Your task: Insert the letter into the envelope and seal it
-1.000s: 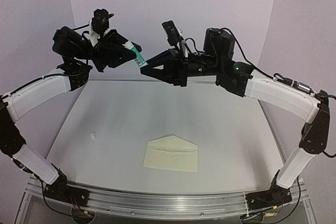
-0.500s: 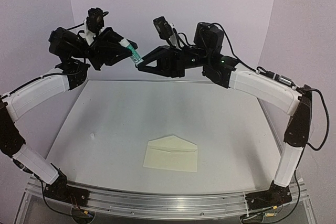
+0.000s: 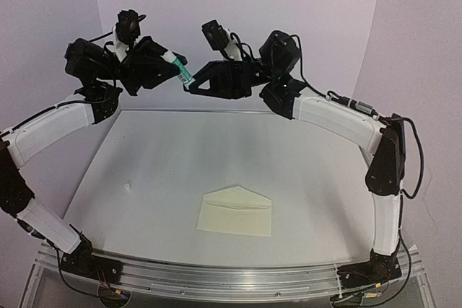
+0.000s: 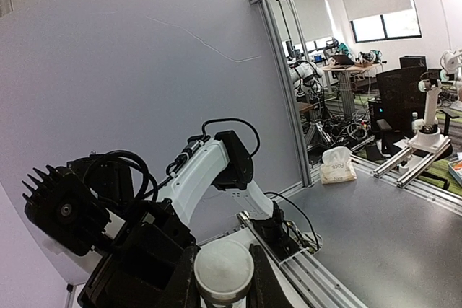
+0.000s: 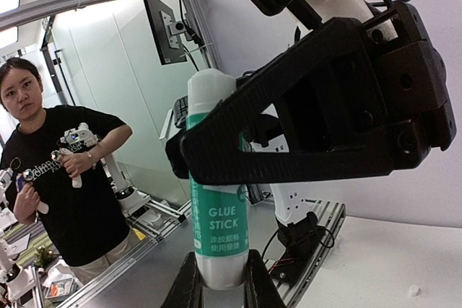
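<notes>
The cream envelope lies flat near the table's front edge, its triangular flap pointing away from the arms. The letter is hidden from view. High above the back of the table, a green-and-white glue stick is held between both grippers. My left gripper is shut on the stick's white round end. My right gripper is shut on the other end, and its fingers clamp the white base below the green label. The left gripper's black finger crosses the upper part of the stick.
A small white speck lies on the table at the left. An aluminium rail runs along the near edge. Beyond the table, a person in black stands by, and a tissue pack sits on a neighbouring bench.
The right arm has swung left and stretched out, carrying its gripper and the glue stick a little left and up. The left gripper has shifted slightly left with it. The envelope has not moved.
</notes>
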Robot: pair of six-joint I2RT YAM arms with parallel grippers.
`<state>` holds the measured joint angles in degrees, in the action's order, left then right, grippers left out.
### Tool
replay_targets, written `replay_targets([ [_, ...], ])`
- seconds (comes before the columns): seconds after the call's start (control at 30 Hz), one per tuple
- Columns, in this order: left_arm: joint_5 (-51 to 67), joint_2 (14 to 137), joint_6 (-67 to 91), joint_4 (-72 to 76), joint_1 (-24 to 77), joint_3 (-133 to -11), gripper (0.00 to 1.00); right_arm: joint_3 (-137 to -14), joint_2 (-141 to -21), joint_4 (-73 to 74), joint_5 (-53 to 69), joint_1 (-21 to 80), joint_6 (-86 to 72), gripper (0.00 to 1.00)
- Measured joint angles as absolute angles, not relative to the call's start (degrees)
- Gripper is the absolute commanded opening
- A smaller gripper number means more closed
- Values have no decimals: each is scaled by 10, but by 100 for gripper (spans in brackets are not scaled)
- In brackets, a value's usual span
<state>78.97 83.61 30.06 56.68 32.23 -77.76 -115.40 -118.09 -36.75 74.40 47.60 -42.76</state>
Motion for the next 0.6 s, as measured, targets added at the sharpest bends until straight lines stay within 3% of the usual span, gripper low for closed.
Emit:
replay_targets([
  [0.03, 789, 836, 301, 569, 322, -777, 0, -1162, -1188, -383, 749, 476, -445, 6],
  [0.13, 787, 835, 301, 570, 322, -777, 0, -1176, -1202, -418, 754, 475, -480, 38],
  [0.2, 791, 834, 302, 562, 322, -777, 0, -1163, -1199, -432, 731, 475, -483, 81],
  [0.23, 797, 832, 303, 552, 322, -774, 0, -1137, -1186, -439, 702, 472, -471, 89],
  [0.43, 771, 825, 292, 462, 311, -772, 0, -915, -1048, -366, 483, 453, -289, 91],
  [0.6, 731, 825, 272, 391, 297, -773, 0, -837, -945, -272, 259, 511, -85, 81],
])
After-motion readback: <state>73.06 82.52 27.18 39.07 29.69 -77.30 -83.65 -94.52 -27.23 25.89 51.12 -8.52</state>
